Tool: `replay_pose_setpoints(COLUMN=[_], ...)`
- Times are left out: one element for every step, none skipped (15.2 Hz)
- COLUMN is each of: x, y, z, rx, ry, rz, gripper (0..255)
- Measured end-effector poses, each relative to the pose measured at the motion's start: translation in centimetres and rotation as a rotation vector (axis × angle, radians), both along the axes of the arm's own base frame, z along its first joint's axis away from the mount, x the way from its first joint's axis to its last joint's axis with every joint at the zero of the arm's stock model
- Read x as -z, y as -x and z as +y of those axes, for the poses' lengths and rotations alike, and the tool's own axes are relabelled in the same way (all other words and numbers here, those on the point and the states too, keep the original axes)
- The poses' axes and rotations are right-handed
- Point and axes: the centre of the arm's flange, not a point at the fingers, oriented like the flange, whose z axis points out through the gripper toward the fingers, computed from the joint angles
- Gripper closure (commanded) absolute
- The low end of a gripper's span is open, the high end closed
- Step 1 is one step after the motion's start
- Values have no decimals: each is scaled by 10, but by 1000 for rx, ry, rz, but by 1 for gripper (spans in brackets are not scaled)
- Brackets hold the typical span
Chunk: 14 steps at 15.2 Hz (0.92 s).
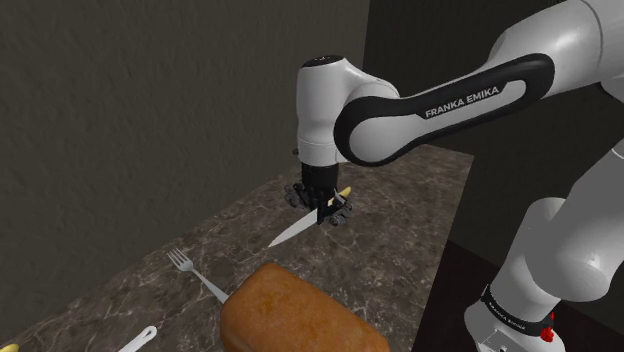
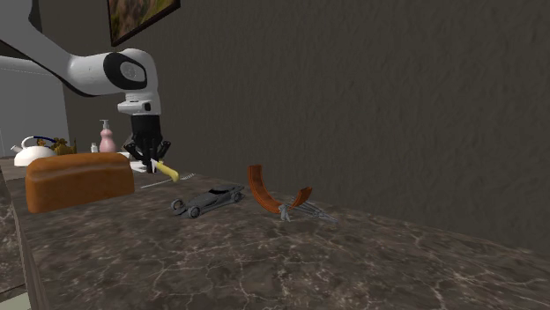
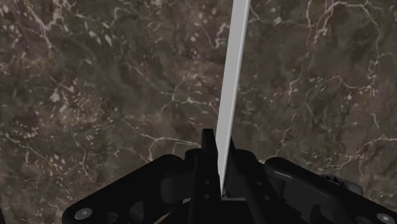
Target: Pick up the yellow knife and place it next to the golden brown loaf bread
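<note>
One black pincer [image 1: 325, 208] grips the yellow-handled knife [image 1: 296, 231] over the marble table [image 1: 420, 240]. Its long blade slants down toward the shoulder view's lower left, toward the fork.

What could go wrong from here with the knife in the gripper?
1. The gripper clasps the knife by its thin blade, with the yellow handle sticking out behind. It may pivot or slip in transit.
2. The fork lies close beside the loaf, on the side the blade tip points to. The tip could knock it on set-down.
</note>
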Motion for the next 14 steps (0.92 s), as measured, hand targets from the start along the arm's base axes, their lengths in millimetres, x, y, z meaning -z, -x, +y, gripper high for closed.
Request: replay_pose_setpoints(x=[6,12,17,22,28,33,38,43,48,53,59,64,70,75], y=[0,0,0,0,0,1,0,0,0,0,0,0,0,0], z=[-1,0,0,0,-1,-1,-1,0,1,1,0,0,0,0], rx=[0,0,0,0,0,0,0,0,0,0,0,0,0,1], ry=[0,0,0,0,0,0,0,0,0,0,0,0,0,0], rz=[0,0,0,0,0,0,0,0,0,0,0,0,0,-1], gripper=[255,255,255,255,255,255,255,255,255,255,255,255,255,255])
